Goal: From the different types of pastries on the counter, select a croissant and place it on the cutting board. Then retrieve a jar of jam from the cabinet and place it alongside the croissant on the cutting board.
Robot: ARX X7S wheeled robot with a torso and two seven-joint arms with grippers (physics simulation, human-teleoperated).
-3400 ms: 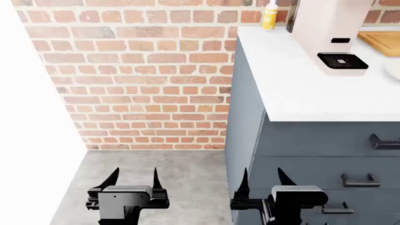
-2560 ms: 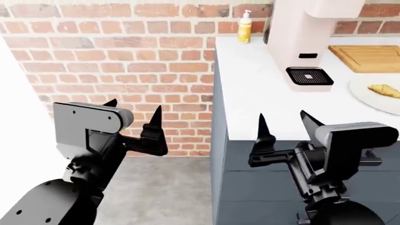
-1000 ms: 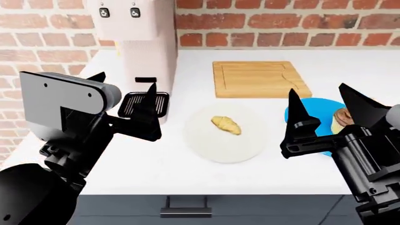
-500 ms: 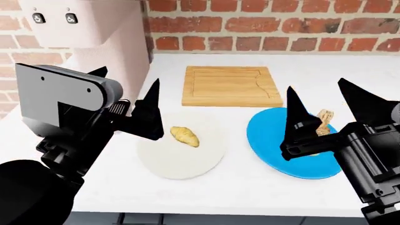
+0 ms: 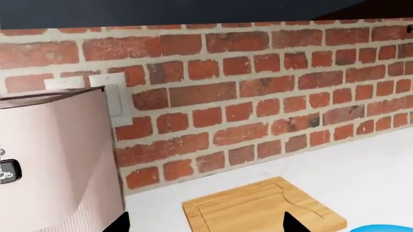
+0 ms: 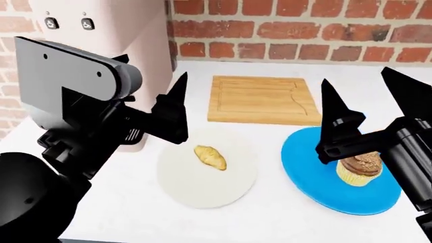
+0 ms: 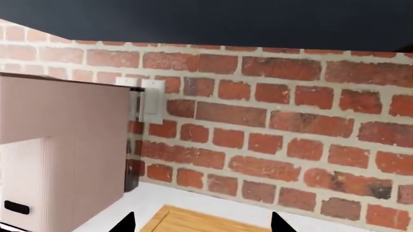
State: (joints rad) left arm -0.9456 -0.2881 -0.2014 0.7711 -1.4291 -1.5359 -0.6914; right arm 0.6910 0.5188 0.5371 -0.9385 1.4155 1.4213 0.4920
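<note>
The golden-tan croissant lies on a round cream plate on the white counter. The wooden cutting board lies behind it by the brick wall, bare; it also shows in the left wrist view and the right wrist view. The chocolate-frosted cupcake stands on a blue plate. My left gripper is open and empty, raised above and left of the croissant. My right gripper is open and empty, raised over the blue plate. The jar of jam is out of view.
A tall pale pink coffee machine stands at the back left of the counter, close behind my left arm. A brick wall runs behind the counter. A dark cabinet underside shows above the wall in the wrist views.
The head view has shifted, so the plates and board sit further right and nearer. The cupcake is now less hidden by my right gripper. Both grippers stay open and raised.
</note>
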